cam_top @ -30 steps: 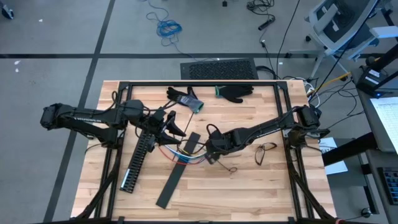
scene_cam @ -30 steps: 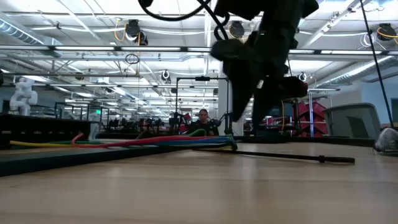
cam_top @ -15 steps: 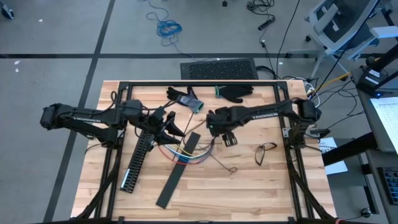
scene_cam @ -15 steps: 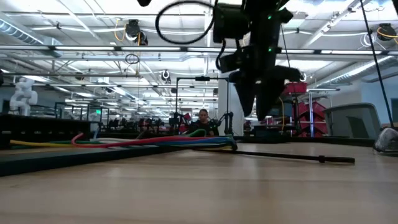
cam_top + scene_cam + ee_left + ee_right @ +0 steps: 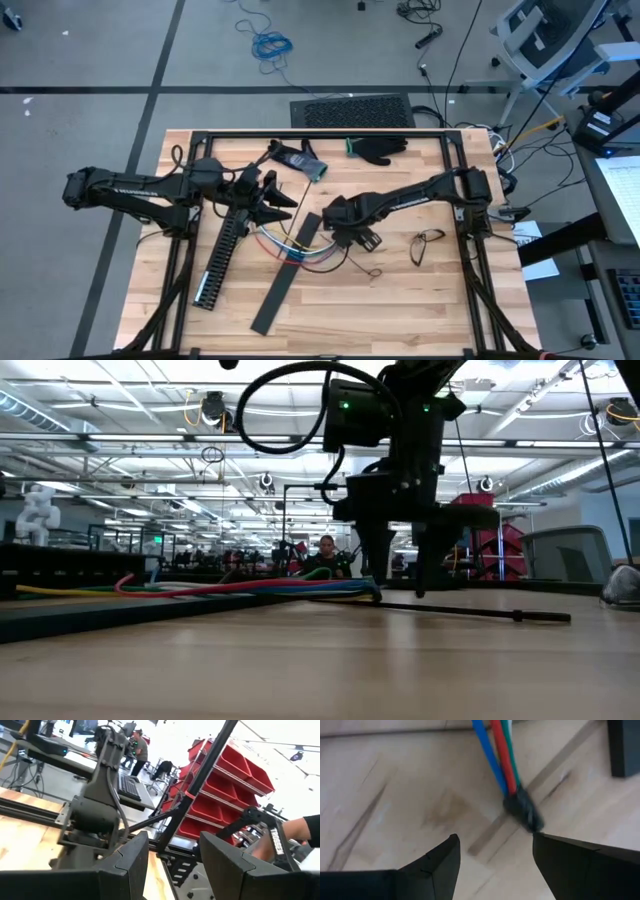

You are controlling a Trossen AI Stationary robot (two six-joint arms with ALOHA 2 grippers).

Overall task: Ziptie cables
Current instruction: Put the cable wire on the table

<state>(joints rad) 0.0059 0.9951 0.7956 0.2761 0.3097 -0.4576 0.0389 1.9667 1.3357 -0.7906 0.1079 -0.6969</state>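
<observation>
a large workshop with a grey tiled floor (image 5: 120, 50), bright ceiling lights (image 5: 100, 405), red storage bins (image 5: 220, 785) and an office chair (image 5: 545, 35).

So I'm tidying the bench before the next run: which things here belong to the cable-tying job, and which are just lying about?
For the job:
- cables
- black tie round their ends
- right gripper, open, just above the tie
- left gripper, open

Lying about:
- slotted duct
- flat black strip
- black glove
- eyeglasses
</observation>
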